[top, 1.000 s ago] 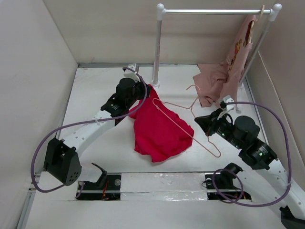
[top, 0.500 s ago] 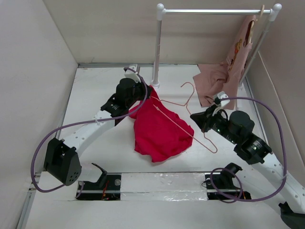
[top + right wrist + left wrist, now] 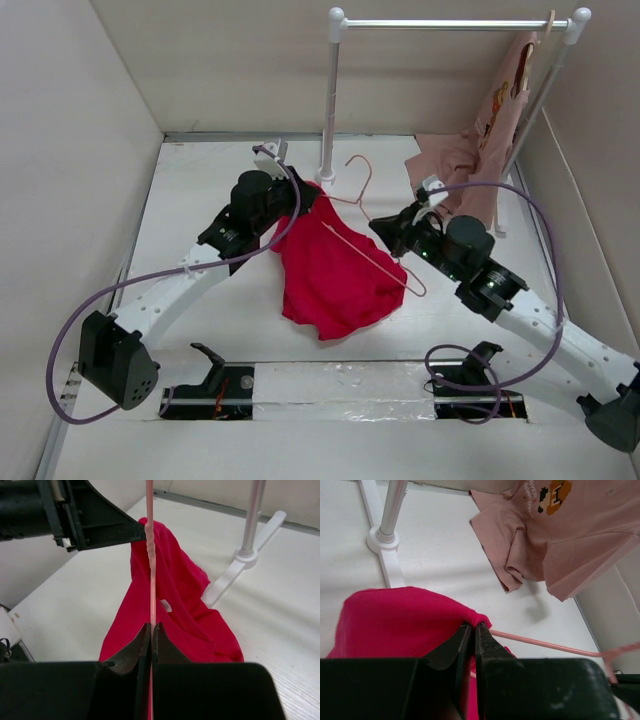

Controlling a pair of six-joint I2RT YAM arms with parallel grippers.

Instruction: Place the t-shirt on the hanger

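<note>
The crimson t-shirt (image 3: 330, 270) hangs from my left gripper (image 3: 305, 195) down to the table in the middle. My left gripper (image 3: 472, 626) is shut on the t-shirt's (image 3: 395, 620) top edge. The salmon-pink wire hanger (image 3: 365, 245) lies tilted over the shirt, its hook (image 3: 358, 172) up near the rack post. My right gripper (image 3: 383, 230) is shut on the hanger's wire (image 3: 149, 555), which runs straight up from the jaws (image 3: 151, 627) toward the left gripper. One hanger end meets the shirt at the left jaws, and the wire (image 3: 545, 646) shows beside them.
A white clothes rack (image 3: 330, 95) stands at the back, its foot (image 3: 382, 540) just behind the shirt. A pink-tan printed shirt (image 3: 470, 160) hangs from its right end and spills onto the table. Walls close in left, back and right.
My right gripper has swung the hanger left and back, its hook now near the rack post. My left arm shifted slightly, still holding the shirt up.
</note>
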